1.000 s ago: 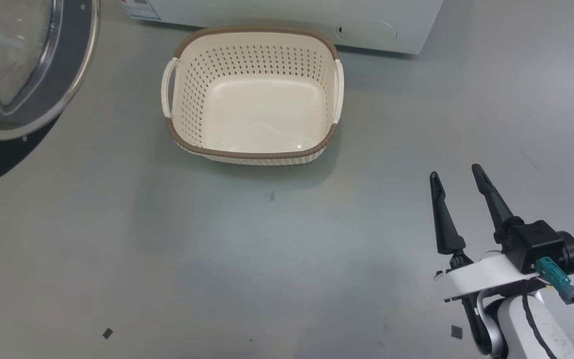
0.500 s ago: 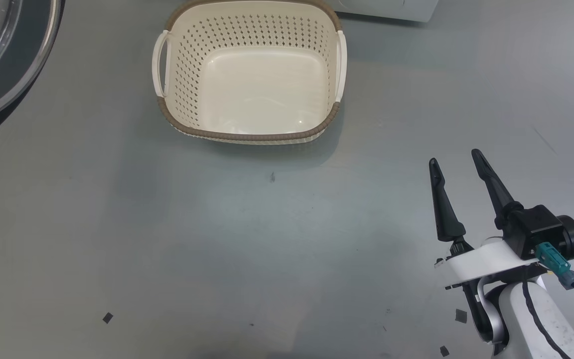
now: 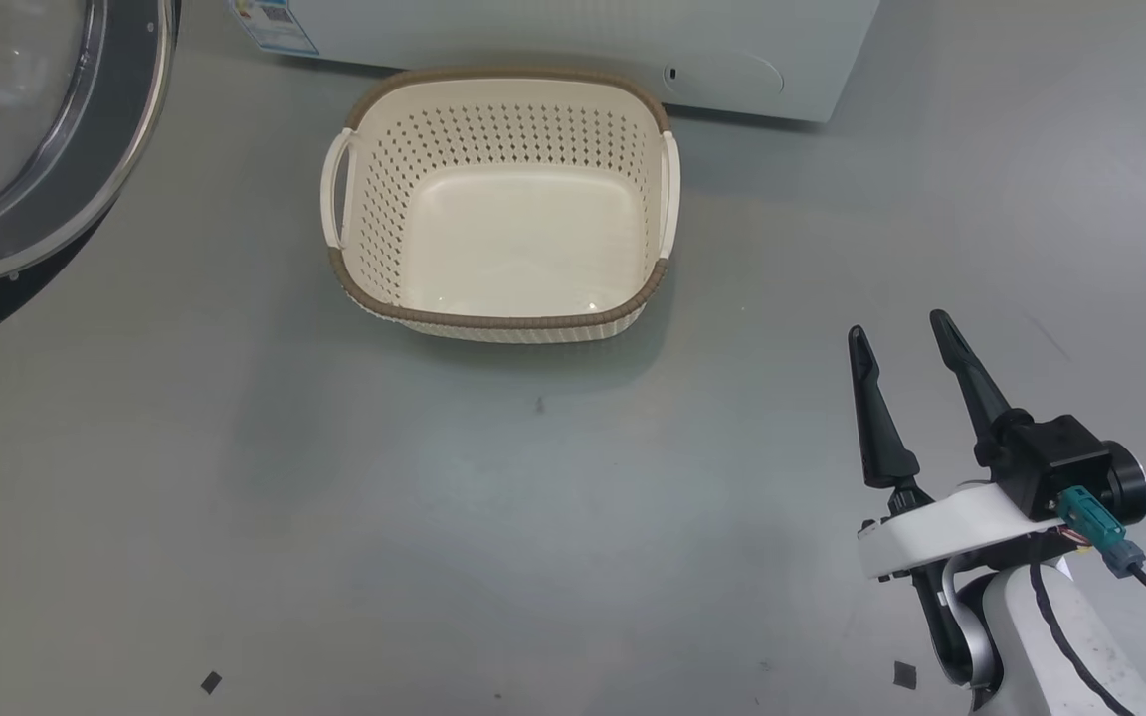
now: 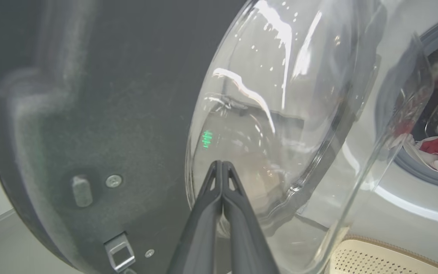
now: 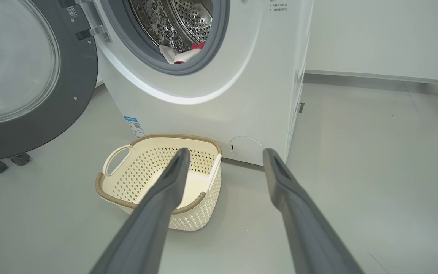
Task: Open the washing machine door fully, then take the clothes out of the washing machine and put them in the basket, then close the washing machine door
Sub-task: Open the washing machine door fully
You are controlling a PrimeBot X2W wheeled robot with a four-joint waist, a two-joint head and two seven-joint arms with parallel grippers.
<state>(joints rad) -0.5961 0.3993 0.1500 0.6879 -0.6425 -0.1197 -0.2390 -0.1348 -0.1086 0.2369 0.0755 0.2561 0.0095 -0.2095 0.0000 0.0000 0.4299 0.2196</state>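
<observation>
Washing machine door [image 4: 89,114] swung wide, left hand [image 4: 222,164] pressed together before it, right hand [image 3: 896,325] spread

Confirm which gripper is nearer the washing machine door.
Left. The left gripper, shut, points close up at the washing machine door; the right gripper, open, hangs over the floor right of the basket, far from that door.

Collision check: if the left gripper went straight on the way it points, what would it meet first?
Likely the washing machine door, at its clear glass bowl. The shut left gripper points straight at it; the gap is hard to judge.
</observation>
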